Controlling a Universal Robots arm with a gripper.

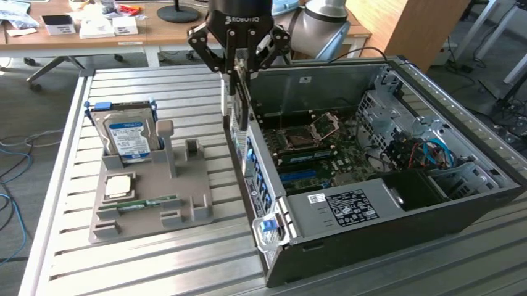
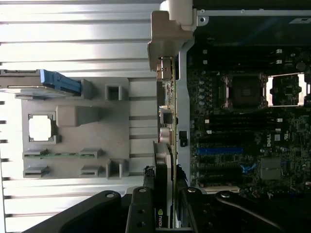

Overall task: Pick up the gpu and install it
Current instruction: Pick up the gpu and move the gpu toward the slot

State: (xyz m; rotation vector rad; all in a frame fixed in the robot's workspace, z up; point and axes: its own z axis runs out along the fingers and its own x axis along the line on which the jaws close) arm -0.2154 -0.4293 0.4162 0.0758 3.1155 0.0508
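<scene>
**GPU is gripped, hanging right at the case's back wall**

The black three-link tool (image 1: 239,61) is clamped on the gpu (image 1: 238,105), the thin card with the green board and dark face. You can see it best from the wrist view: the black fingers (image 2: 141,213) sit on both flat faces of the card (image 2: 164,160), with the logo edge poking out between them.

The card hangs edge-on, and its long axis runs pretty much level, along the case's back wall. It's right at the rear wall of the open black desktop computer case (image 1: 395,240), which lies on its side on the ribbed metal tabletop (image 1: 165,259). From the exterior view I can't tell if the lower edge is just inside that wall or just outside it.

The bit that matters, I'd say: the green motherboard (image 1: 329,160) with its blue expansion slot (image 1: 303,177) sits at about 5 o'clock from the card in the exterior view. That slot runs away from the rear wall across the board, so by my read the card's length isn't lined up with it yet.

The grey plastic parts holder (image 1: 189,203) sits off at 8 o'clock from the tool, well apart from the card.
</scene>
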